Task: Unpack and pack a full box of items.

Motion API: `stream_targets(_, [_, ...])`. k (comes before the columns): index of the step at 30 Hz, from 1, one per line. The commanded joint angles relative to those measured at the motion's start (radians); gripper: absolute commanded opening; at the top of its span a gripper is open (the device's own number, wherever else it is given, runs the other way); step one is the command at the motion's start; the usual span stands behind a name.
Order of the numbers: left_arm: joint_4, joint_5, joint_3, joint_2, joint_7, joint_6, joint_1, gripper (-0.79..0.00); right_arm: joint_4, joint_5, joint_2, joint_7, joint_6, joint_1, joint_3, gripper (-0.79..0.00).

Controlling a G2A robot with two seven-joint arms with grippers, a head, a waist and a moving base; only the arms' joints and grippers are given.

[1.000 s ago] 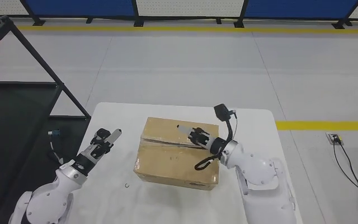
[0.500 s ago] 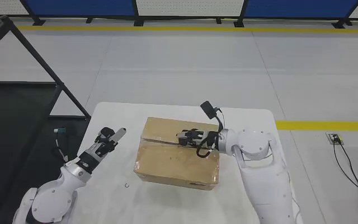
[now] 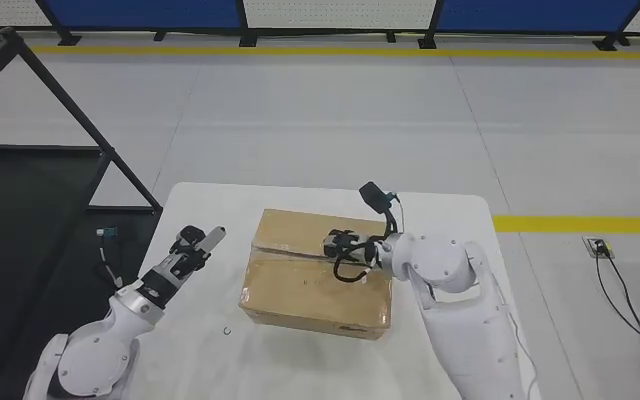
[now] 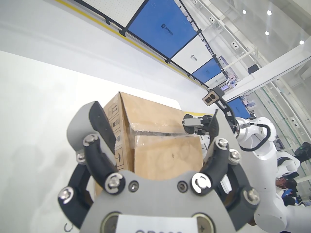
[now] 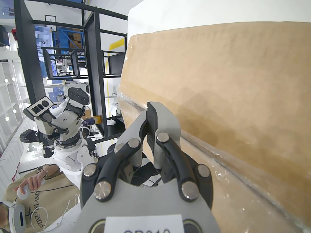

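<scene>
Top view: the box (image 3: 315, 285) is a closed brown cardboard carton standing near the middle of the white table (image 3: 220, 205). Both top flaps are down. A tape seam (image 3: 290, 256) of clear tape runs along the line where the flaps meet, from the left end of the box to the right end.

Right gripper (image 3: 335, 243): positioned over the top face of the box, on the seam line, toward the right half of the lid. In the right wrist view the right gripper (image 5: 148, 115) has its two fingers pressed together with nothing between them. The fingertips lie just beside the seam (image 5: 218, 156) on the box (image 5: 230, 86). Contact with the cardboard cannot be confirmed from this angle. The left wrist view shows the same gripper (image 4: 192, 123) level with the top edge of the box.

Left gripper (image 3: 207, 238): positioned above the table off the left end of the box, apart from it, and pointed toward it. In the left wrist view the left gripper (image 4: 155, 117) has its fingers spread wide and holds nothing. The box (image 4: 167, 151) stands between the two fingers in that view, with its printed end panel facing the camera.

A small dark ring-shaped item (image 3: 229, 331) lies on the table near the front left corner of the box. A black metal rack (image 3: 60, 95) stands on the floor left of the table.
</scene>
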Motion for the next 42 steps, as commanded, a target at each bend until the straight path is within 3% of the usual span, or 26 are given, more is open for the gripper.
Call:
stream_targets(1, [0.001,0.001,0.002,0.000,-0.001,0.000,-0.003,0.000,0.009,-0.002,0.002,0.004,0.005,0.004,-0.008,-0.785])
stream_targets(14, [0.009,0.004,0.010,0.002,-0.007,0.002,-0.020,0.000,0.044,0.017,0.020,0.051,0.013,0.010,-0.033,-0.785])
stream_targets(42, [0.010,-0.015,-0.044,0.007,0.026,-0.001,0.014,0.000,0.237,0.161,-0.008,-0.134,-0.038,0.129,-0.225,-0.785])
